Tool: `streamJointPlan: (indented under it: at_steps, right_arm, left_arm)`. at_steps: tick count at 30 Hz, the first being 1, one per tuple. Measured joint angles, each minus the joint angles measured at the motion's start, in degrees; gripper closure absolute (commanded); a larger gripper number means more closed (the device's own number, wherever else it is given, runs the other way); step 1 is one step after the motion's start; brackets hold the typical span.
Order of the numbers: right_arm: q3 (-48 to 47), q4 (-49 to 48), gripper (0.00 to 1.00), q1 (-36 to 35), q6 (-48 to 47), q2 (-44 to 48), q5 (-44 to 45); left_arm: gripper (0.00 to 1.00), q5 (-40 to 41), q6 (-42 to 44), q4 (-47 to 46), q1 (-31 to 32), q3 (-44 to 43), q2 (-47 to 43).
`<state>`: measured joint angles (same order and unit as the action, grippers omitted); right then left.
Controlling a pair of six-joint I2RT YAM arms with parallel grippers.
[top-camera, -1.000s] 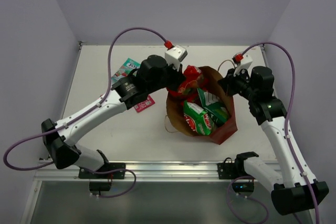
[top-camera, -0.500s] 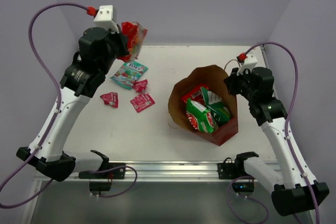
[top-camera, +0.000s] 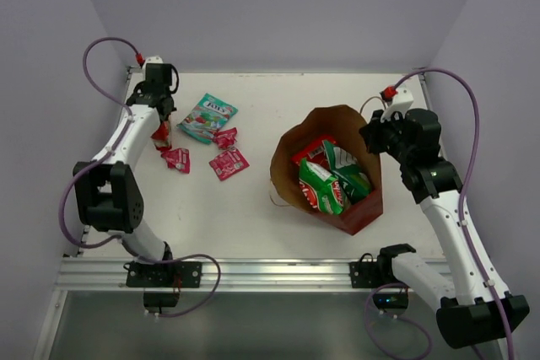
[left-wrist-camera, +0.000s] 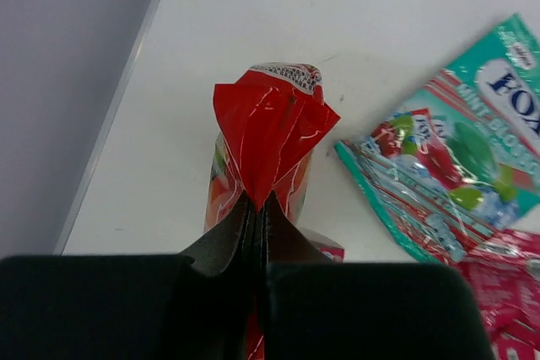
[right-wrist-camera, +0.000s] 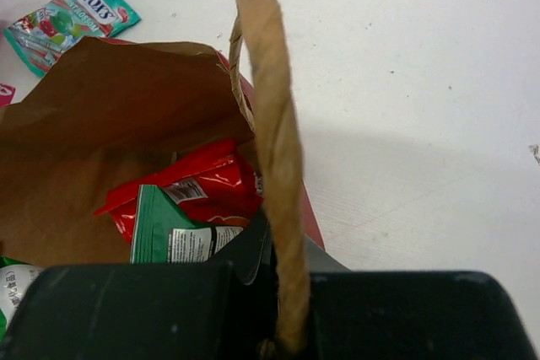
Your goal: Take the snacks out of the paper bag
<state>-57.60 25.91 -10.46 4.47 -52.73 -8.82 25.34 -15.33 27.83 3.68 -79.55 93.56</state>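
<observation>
Observed: the left tool [left-wrist-camera: 257,204] is clamped on the pinched top of a red bag [left-wrist-camera: 270,124], which stands on the counter [top-camera: 253,208] well left of the paper bag [top-camera: 325,115]. The right tool [right-wrist-camera: 274,246] is closed on the twisted handle [right-wrist-camera: 268,107] at the paper bag's right rim. Inside the paper bag: green chip bags [top-camera: 321,187] and a second red packet [top-camera: 309,151]. Left of the paper bag, lying on the counter: a teal pouch [top-camera: 207,115] and three pink-red sachets [top-camera: 229,163].

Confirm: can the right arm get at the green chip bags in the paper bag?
Probably not yet: the right gripper is shut on the paper bag's twisted handle. Otherwise the mouth is open, with the green chip bags exposed.
</observation>
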Motion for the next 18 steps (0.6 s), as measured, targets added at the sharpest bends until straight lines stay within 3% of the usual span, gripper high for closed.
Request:
streamJointPlan:
  at_steps: [3, 4, 6, 7, 9, 12, 15, 18]
  right_arm:
    - [0.00, -0.02, 1.00, 0.00, -0.02, 0.00, -0.66]
    - [0.00, -0.02, 1.00, 0.00, -0.04, 0.00, -0.90]
    - [0.09, -0.09, 1.00, 0.00, -0.11, 0.00, -1.25]
    - [0.20, -0.17, 1.00, 0.00, -0.13, 0.00, -1.29]
    - [0.50, -0.31, 1.00, 0.00, -0.17, 0.00, -1.40]
    - [0.74, -0.37, 1.00, 0.00, -0.35, 0.02, -1.64]
    - [0.74, -0.31, 1.00, 0.00, -0.61, 0.17, -2.60]
    - [0.74, -0.26, 1.00, 0.00, -1.20, 0.61, -4.22]
  left_arm:
    - [0.88, 3.30, 1.31, -0.87, -1.11, 0.00, 3.85]
    - [0.74, 4.24, 1.68, -1.64, -1.44, 0.00, 4.74]
    - [0.59, 5.16, 2.89, -3.34, -1.84, -0.07, 5.64]
    - [0.42, 5.03, 3.08, -3.91, -2.03, -0.31, 5.77]
    - [0.18, 3.48, 3.10, -4.66, -2.21, -0.66, 5.33]
    - [0.03, -0.79, 2.03, -4.83, -1.25, -0.24, 2.27]
    - [0.00, -4.07, 1.18, -4.66, 2.60, 0.17, -3.30]
    - [0.00, -8.35, 0.72, -4.66, 10.36, 0.17, -10.03]
